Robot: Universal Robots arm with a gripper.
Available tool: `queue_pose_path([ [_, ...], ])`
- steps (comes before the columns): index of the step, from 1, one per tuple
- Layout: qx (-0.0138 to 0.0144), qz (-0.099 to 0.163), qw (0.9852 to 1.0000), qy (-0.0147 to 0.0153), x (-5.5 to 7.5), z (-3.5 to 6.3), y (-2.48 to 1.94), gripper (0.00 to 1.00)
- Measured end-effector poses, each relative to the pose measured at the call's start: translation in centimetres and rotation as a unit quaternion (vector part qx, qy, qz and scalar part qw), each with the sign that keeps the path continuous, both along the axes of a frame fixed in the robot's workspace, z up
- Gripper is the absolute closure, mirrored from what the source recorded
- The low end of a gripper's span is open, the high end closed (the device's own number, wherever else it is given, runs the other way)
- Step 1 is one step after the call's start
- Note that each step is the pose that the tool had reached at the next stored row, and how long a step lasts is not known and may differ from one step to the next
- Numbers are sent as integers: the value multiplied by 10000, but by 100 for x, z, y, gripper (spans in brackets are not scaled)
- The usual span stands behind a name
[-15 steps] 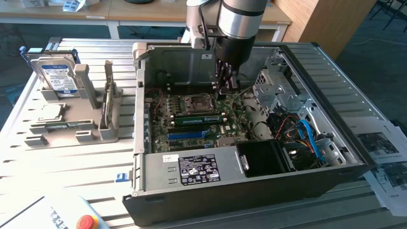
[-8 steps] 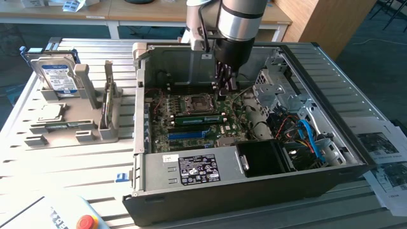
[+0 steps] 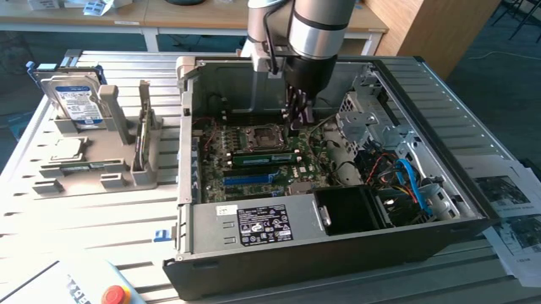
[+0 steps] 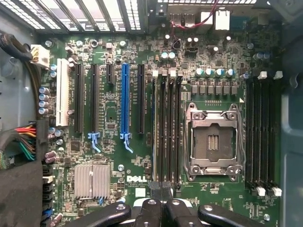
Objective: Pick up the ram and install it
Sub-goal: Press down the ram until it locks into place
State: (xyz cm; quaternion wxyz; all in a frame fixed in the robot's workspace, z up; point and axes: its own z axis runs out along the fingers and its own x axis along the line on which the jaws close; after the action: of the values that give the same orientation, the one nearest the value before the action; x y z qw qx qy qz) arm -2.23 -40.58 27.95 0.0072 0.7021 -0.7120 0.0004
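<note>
The ram (image 3: 263, 158) is a thin green strip standing on edge in a slot of the motherboard (image 3: 253, 174), just beside the CPU socket (image 3: 258, 137). In the wrist view the ram (image 4: 155, 127) shows edge-on in the slot farthest from the CPU socket (image 4: 213, 142). My gripper (image 3: 302, 119) hangs inside the open computer case, a little above the board near the ram's end toward the exterior view's right. In the wrist view its black fingertips (image 4: 154, 187) press together over the end of the slots, and the gripper (image 4: 161, 187) is shut with nothing between them.
The case walls (image 3: 338, 244) enclose the board, with the power supply (image 3: 262, 225) in front and drive cages and cables (image 3: 406, 177) on the exterior view's right. A grey parts rack (image 3: 101, 171) with a hard drive (image 3: 75, 101) stands on the exterior view's left. A long blue slot (image 4: 125, 104) lies beside the ram slots.
</note>
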Motion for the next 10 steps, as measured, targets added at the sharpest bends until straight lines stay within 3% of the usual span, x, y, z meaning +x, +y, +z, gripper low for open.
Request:
queue_pose_path([
  [10,0,0,10000,0,0,-130,0,90],
])
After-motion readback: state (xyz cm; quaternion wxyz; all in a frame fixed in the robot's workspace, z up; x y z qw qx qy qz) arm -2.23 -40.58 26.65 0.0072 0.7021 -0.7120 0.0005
